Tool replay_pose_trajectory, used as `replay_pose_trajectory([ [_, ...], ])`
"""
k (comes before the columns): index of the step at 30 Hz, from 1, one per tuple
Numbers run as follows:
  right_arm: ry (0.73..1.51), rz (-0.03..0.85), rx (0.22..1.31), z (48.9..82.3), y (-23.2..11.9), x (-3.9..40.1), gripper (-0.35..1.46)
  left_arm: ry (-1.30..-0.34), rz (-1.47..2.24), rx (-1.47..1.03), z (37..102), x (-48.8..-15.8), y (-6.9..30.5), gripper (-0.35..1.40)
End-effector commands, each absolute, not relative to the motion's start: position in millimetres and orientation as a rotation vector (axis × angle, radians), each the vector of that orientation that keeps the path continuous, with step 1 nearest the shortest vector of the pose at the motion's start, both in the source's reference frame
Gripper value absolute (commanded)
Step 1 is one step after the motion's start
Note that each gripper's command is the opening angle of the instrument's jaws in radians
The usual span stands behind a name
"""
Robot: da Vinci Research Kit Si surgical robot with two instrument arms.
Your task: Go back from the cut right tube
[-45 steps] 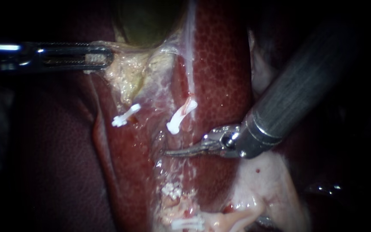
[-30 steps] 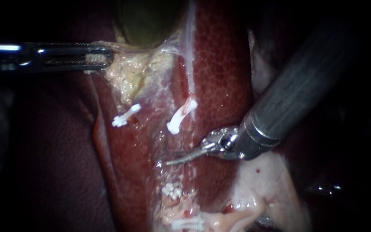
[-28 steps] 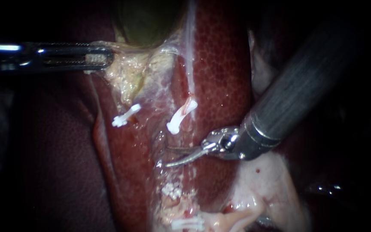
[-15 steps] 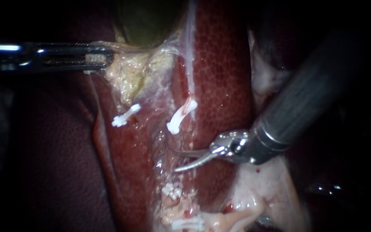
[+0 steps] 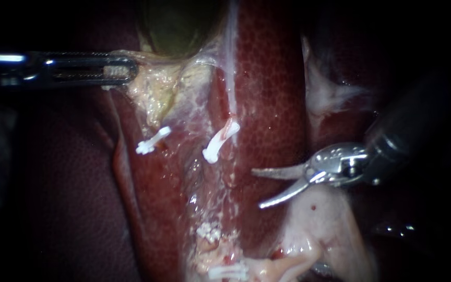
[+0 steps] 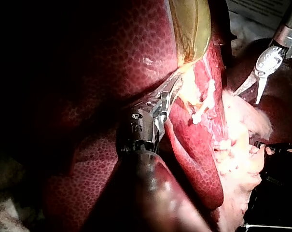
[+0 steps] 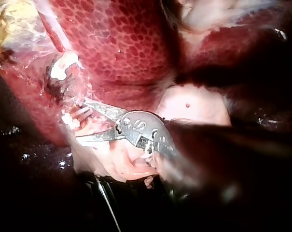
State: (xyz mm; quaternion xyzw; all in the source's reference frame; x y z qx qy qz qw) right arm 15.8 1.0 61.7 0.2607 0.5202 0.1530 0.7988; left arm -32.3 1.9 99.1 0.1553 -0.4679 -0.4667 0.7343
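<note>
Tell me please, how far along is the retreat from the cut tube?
Done: the right instrument, blades open, has left the clipped right tube. In hand: it is drawing back across the liver. Left: little, only leaving the view. The left instrument grips pale tissue throughout.

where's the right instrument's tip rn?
Endoscope view: the right instrument sits right of centre, jaws open over the liver, to the right of and below the right-hand white clip, clear of it.
</note>
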Motion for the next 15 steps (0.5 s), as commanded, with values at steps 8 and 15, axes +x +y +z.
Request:
replay_pose_trajectory([
  [8,1.122,0.353,0.487,58.0,2.8,14.5,1.43,-1.028,-1.029,0.333,99.5,-32.8,1.6,-0.28],
  [15,1.122,0.353,0.475,57.5,2.7,14.3,1.43,-1.029,-1.004,0.348,101.6,-34.9,-0.1,-0.28],
])
